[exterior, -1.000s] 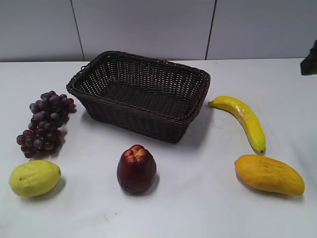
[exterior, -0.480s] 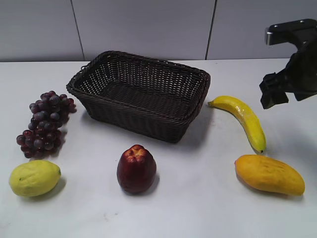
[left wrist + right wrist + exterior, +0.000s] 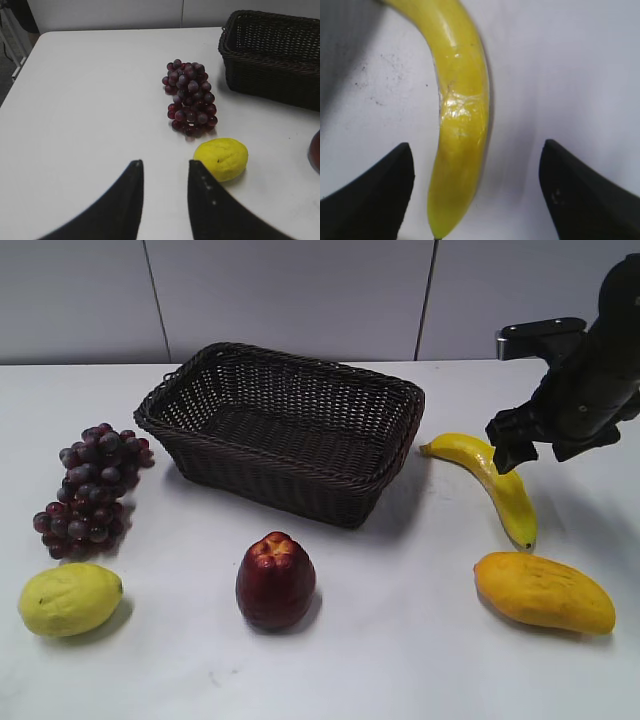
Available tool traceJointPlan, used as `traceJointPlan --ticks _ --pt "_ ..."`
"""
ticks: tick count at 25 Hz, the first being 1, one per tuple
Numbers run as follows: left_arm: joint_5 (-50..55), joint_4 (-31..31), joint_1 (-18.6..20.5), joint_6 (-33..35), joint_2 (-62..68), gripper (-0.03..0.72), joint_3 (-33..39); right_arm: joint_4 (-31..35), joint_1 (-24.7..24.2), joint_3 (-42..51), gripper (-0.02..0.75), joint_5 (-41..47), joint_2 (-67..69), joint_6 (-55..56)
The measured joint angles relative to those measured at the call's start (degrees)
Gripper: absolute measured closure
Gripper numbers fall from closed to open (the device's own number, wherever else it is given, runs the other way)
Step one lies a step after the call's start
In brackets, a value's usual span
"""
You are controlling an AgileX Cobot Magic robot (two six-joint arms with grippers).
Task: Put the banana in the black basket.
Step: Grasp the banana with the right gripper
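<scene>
The banana lies on the white table to the right of the black basket, which stands empty at the back middle. My right gripper hangs above the banana's upper part, jaws wide open. In the right wrist view the banana lies between the two open fingers, nearer the left one, untouched. My left gripper is open and empty over bare table, near the lemon; it does not show in the exterior view. The basket's corner shows at the top right of the left wrist view.
A mango lies in front of the banana. A red apple sits in front of the basket. Purple grapes and a lemon lie at the left; the grapes also show in the left wrist view.
My right arm came in from the right edge and moved left and down until its gripper hangs over the banana. Fruit and basket have not moved.
</scene>
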Motion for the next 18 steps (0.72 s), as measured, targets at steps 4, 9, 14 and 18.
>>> traceJointPlan --ticks 4,9,14,18 --pt "0.0 0.0 0.0 0.0 0.0 0.467 0.0 0.0 0.0 -2.2 0.137 -0.3 3.4 0.0" --pt "0.0 0.0 0.0 0.0 0.0 0.467 0.0 0.5 0.0 -3.1 0.143 -1.3 6.4 0.0" --pt "0.0 0.0 0.0 0.0 0.0 0.467 0.0 1.1 0.0 -3.3 0.145 -3.1 8.2 0.0" --pt "0.0 0.0 0.0 0.0 0.0 0.467 0.0 1.2 0.0 -3.3 0.145 -3.7 10.3 0.0"
